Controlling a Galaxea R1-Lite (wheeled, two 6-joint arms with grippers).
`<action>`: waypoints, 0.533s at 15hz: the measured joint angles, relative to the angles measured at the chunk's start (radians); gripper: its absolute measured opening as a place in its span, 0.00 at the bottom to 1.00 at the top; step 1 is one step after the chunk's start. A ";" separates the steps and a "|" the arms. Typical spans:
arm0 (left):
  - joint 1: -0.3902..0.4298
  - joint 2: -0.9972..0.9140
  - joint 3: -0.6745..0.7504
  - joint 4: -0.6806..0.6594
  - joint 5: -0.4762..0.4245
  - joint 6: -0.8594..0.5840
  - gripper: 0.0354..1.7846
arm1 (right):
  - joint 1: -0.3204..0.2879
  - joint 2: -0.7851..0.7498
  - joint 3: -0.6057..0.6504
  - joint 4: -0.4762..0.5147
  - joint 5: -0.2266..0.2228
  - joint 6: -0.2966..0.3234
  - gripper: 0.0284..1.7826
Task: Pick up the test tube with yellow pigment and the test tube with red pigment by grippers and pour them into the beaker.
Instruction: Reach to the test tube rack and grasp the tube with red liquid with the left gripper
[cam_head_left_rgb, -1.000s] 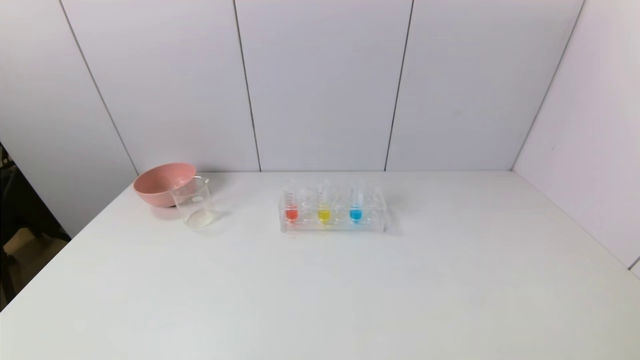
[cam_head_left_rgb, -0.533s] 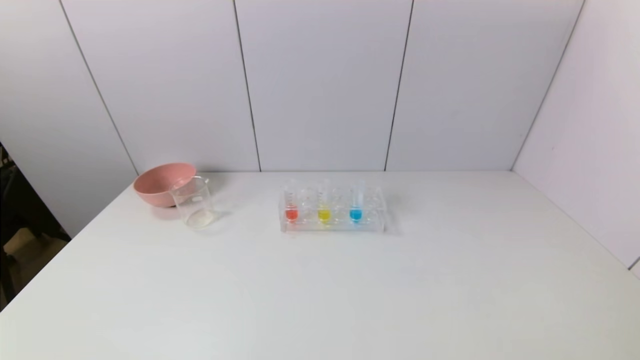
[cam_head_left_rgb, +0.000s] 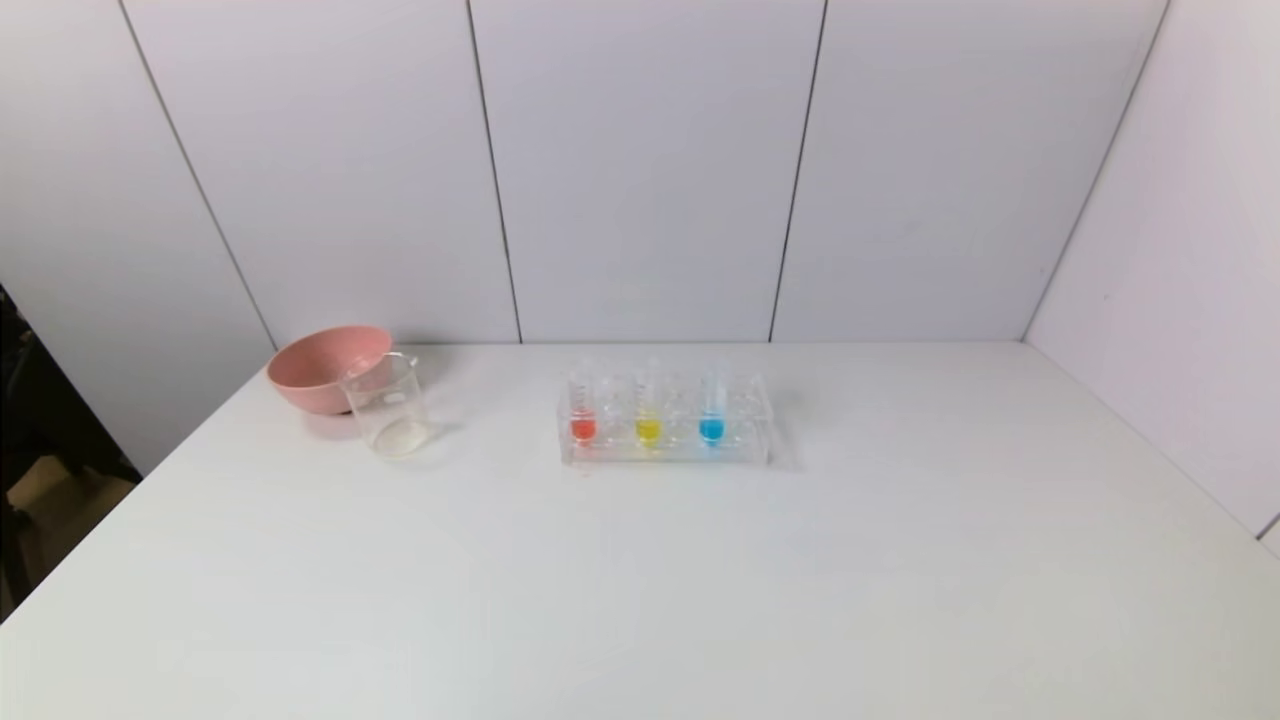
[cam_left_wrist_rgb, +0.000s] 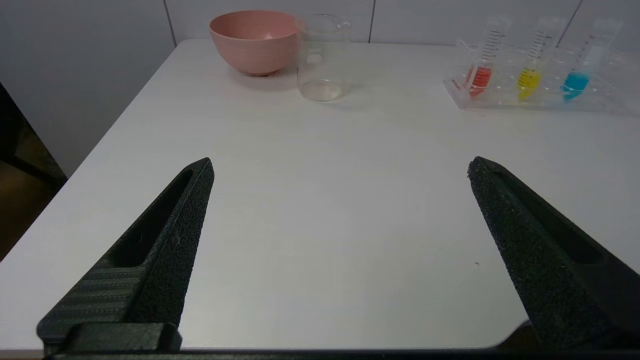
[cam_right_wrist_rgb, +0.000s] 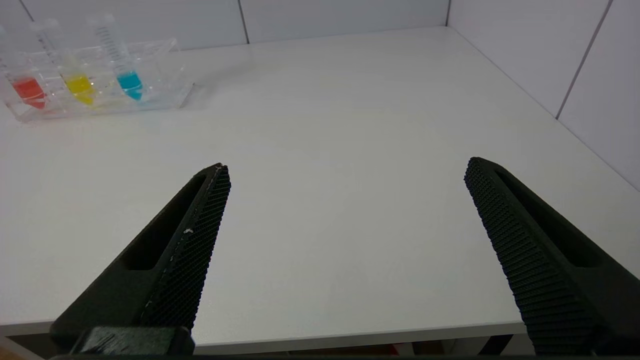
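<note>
The red-pigment test tube (cam_head_left_rgb: 582, 415) and the yellow-pigment test tube (cam_head_left_rgb: 648, 417) stand upright in a clear rack (cam_head_left_rgb: 667, 452) at the table's middle back. They also show in the left wrist view, red (cam_left_wrist_rgb: 481, 75) and yellow (cam_left_wrist_rgb: 530, 77), and in the right wrist view, red (cam_right_wrist_rgb: 27, 87) and yellow (cam_right_wrist_rgb: 77, 82). The clear beaker (cam_head_left_rgb: 387, 405) stands upright to the rack's left, also in the left wrist view (cam_left_wrist_rgb: 321, 57). My left gripper (cam_left_wrist_rgb: 340, 167) is open and empty at the table's near edge. My right gripper (cam_right_wrist_rgb: 347, 167) is open and empty at the near edge. Neither shows in the head view.
A blue-liquid tube (cam_head_left_rgb: 712, 415) stands in the same rack, right of the yellow one. A pink bowl (cam_head_left_rgb: 322, 368) sits just behind the beaker at the table's back left corner. Walls close the back and right sides. The white table (cam_head_left_rgb: 640, 600) stretches between grippers and rack.
</note>
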 joint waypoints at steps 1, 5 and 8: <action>-0.013 0.045 -0.032 -0.004 -0.001 -0.008 0.99 | 0.000 0.000 0.000 0.000 0.000 0.000 0.96; -0.074 0.265 -0.152 -0.066 -0.006 -0.019 0.99 | 0.000 0.000 0.000 0.000 0.000 0.000 0.96; -0.091 0.457 -0.215 -0.159 -0.038 -0.019 0.99 | 0.000 0.000 0.000 0.000 0.000 0.000 0.96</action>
